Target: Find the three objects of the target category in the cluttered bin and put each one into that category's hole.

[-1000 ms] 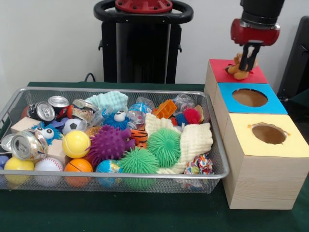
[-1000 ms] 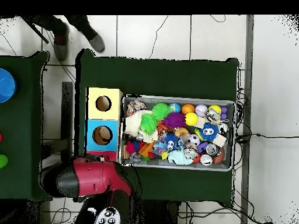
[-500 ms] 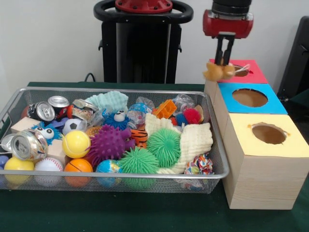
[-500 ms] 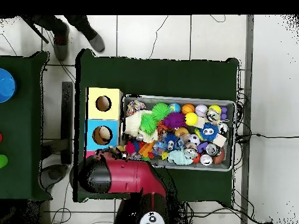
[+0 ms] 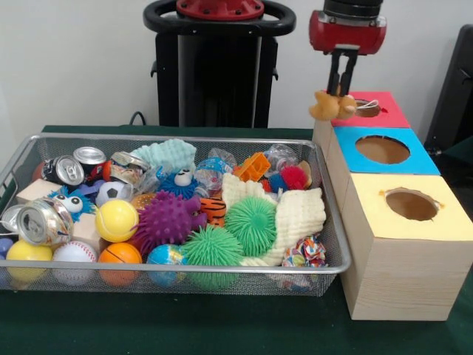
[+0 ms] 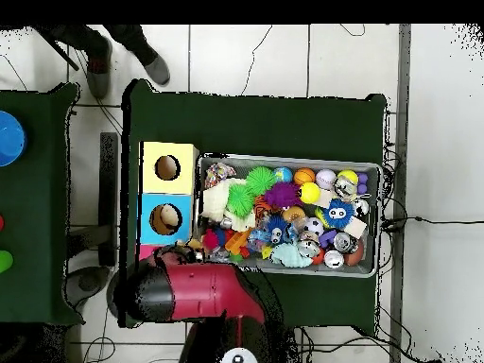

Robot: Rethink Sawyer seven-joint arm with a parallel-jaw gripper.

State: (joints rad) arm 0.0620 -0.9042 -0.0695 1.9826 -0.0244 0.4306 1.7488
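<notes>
At the table's (image 5: 222, 325) near edge stands the yellow box (image 5: 405, 244), its round hole open on top, at the near end of a row of three boxes beside the bin's right wall. The wire bin (image 5: 170, 277) fills the left and middle of the green cloth. Along its near wall lie a yellow ball (image 5: 26, 251), a baseball (image 5: 74, 255), an orange basketball (image 5: 120, 255), a globe ball (image 5: 164, 257), a green spiky ball (image 5: 213, 248) and a patterned ball (image 5: 304, 251) at the near right corner. Just behind them sit a crushed can (image 5: 43, 222), a yellow tennis ball (image 5: 117, 220), a purple spiky ball (image 5: 168, 218), a second green spiky ball (image 5: 251, 224) and a cream cloth (image 5: 299, 214). Farther back are a soccer ball (image 5: 112, 192), a tiger-striped toy (image 5: 213, 209), a blue fuzzy toy with eyes (image 5: 181, 181), two upright-lying cans (image 5: 74, 166) at the far left, a pale teal sponge (image 5: 168, 155), an orange block (image 5: 253, 166) and a red pom (image 5: 293, 177).

Past the yellow box comes the blue box (image 5: 380, 151), then the red box (image 5: 373, 111) at the far end. The gripper (image 5: 340, 92) hangs over the red box's left edge, above the bin's far right corner, its jaws clenched on a tan plush toy (image 5: 327, 106). The toy dangles in the air, just left of the red hole. In the overhead view the red arm (image 6: 194, 288) covers the red box.
</notes>
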